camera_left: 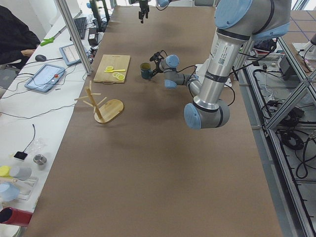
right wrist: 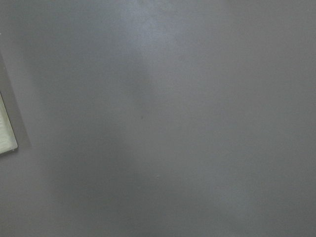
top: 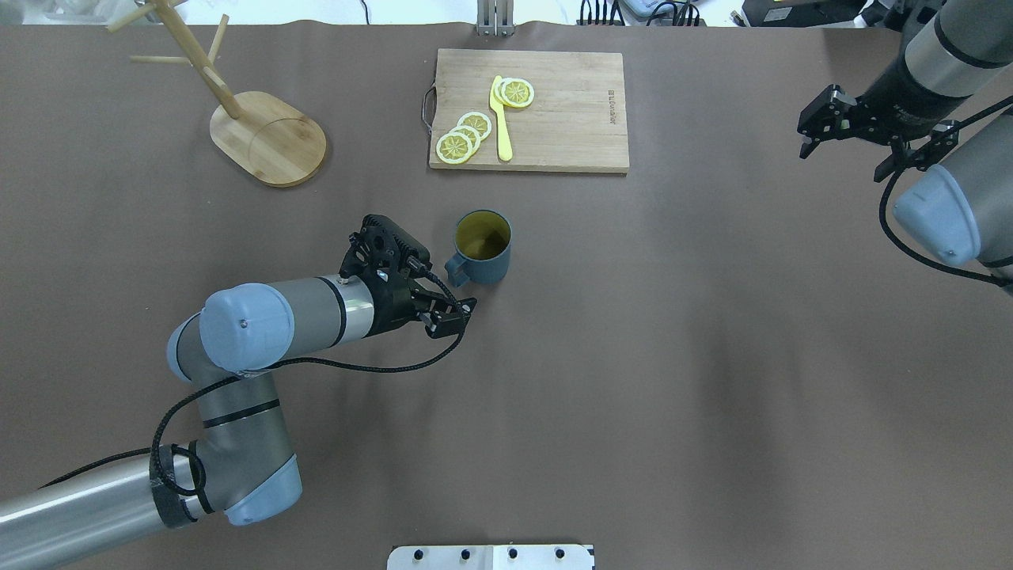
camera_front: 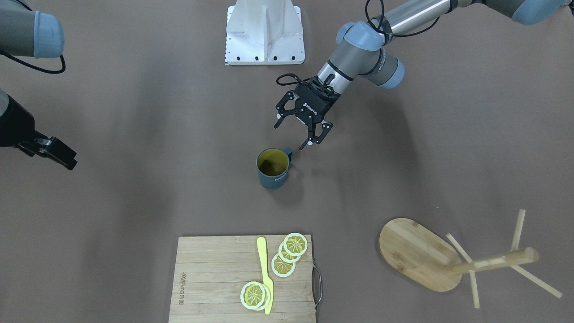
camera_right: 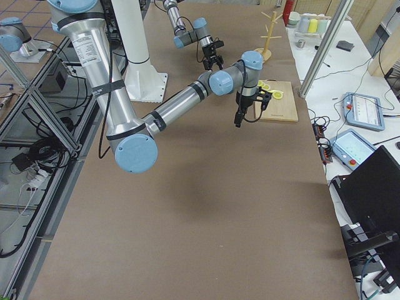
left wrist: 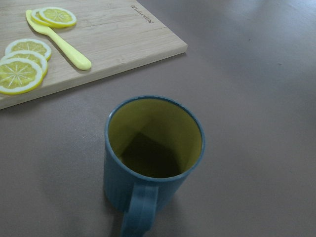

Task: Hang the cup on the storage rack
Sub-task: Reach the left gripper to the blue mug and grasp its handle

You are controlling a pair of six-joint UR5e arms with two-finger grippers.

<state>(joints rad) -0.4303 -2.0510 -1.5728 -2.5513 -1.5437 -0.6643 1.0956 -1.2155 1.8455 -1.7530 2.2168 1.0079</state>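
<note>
The blue-grey cup (camera_front: 272, 169) stands upright mid-table, yellow-green inside, with its handle (top: 456, 268) toward my left gripper. It stands in the middle of the left wrist view (left wrist: 153, 158). My left gripper (camera_front: 290, 136) is open and empty. It hovers just behind the handle without touching it, and it also shows in the overhead view (top: 445, 283). The storage rack (camera_front: 417, 253) is a wooden mug tree that stands on its oval base at the far left corner (top: 269, 138). My right gripper (top: 841, 161) is open and empty, far off at the right side.
A slatted cutting board (top: 554, 111) lies beyond the cup and carries lemon slices (top: 463, 136) and a yellow knife (top: 501, 119). The robot's white base plate (camera_front: 264, 33) is at the near edge. The right wrist view shows bare brown tabletop and a corner of the cutting board.
</note>
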